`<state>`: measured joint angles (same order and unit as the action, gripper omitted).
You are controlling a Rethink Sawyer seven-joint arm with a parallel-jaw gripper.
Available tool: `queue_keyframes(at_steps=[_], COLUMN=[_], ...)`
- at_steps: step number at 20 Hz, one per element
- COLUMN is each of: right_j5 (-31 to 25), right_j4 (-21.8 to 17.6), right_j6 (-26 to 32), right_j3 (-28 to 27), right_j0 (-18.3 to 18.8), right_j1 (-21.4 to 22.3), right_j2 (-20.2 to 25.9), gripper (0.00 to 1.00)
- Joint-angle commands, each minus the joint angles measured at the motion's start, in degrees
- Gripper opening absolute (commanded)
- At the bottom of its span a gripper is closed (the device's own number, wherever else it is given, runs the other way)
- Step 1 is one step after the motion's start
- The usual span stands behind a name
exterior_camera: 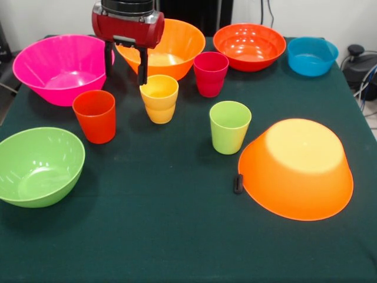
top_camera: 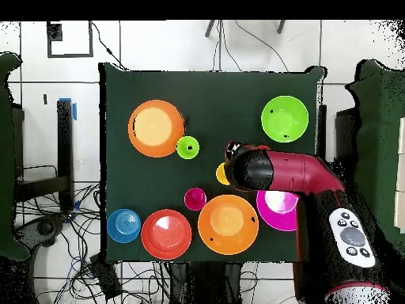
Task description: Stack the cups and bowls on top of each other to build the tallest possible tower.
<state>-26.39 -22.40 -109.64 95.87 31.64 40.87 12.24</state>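
Observation:
My gripper [exterior_camera: 125, 66] is open and empty. It hangs over the table between the pink bowl [exterior_camera: 62, 68] and the upright orange bowl [exterior_camera: 171, 44]. One finger [exterior_camera: 142, 66] is higher than the yellow cup [exterior_camera: 159, 97]. The orange-red cup [exterior_camera: 95, 115], crimson cup [exterior_camera: 210, 73] and lime green cup [exterior_camera: 230, 126] stand upright and apart. A second orange bowl [exterior_camera: 296, 168] lies upside down at the right. The green bowl [exterior_camera: 38, 166], red-orange bowl [exterior_camera: 249, 46] and blue bowl [exterior_camera: 312, 55] stand upright. In the overhead view the arm [top_camera: 277, 172] hides the orange-red cup and part of the yellow cup [top_camera: 221, 173].
A small black object [exterior_camera: 238, 183] lies against the upside-down bowl's rim. The dark green cloth [exterior_camera: 165, 236] covers the table. Cables and gear lie beyond the table's edge [top_camera: 47, 229].

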Motion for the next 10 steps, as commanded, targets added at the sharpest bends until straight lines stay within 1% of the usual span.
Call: queue_keyframes(at_steps=[1, 10], right_j5=[-1.95, -1.35], right_j4=[-4.91, -5.39], right_j6=[6.32, 5.95], right_j3=[-0.49, 0.04], right_j0=[-0.58, -0.56], right_j1=[2.55, 2.81], right_j2=[2.79, 2.54], gripper=[1.00, 1.00])
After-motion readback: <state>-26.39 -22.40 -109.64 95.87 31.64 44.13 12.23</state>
